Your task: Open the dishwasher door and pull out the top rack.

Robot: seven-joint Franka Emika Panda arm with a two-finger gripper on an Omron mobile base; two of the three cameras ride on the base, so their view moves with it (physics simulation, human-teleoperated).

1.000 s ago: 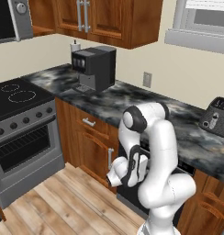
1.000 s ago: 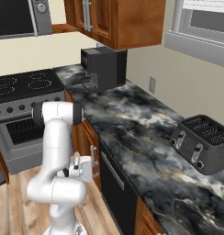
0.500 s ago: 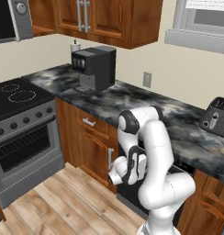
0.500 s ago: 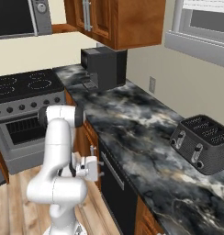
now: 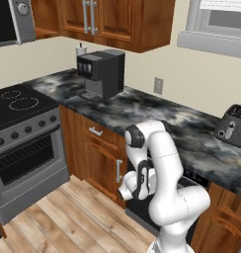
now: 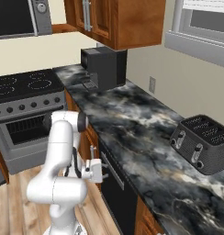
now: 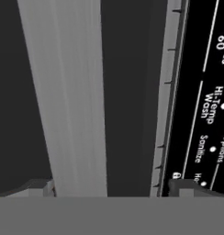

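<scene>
The dishwasher door is a flat black panel under the marble counter, standing closed. Its long grey bar handle runs along the top. In the hand view the handle fills the left half and the door's black face lies behind it. My gripper is right at the handle and open, its fingertips standing to either side of the bar without closing on it. In the left base view my arm covers most of the door, with the gripper low at its left edge. The top rack is hidden behind the closed door.
A printed control strip runs along the door's top edge. Brown cabinet doors adjoin the dishwasher on the left, then the grey oven. A coffee machine and a toaster stand on the counter. Wooden floor lies in front.
The arm has leaned in and carried the open hand closer to the dishwasher door, up to the handle. The door has not moved.
</scene>
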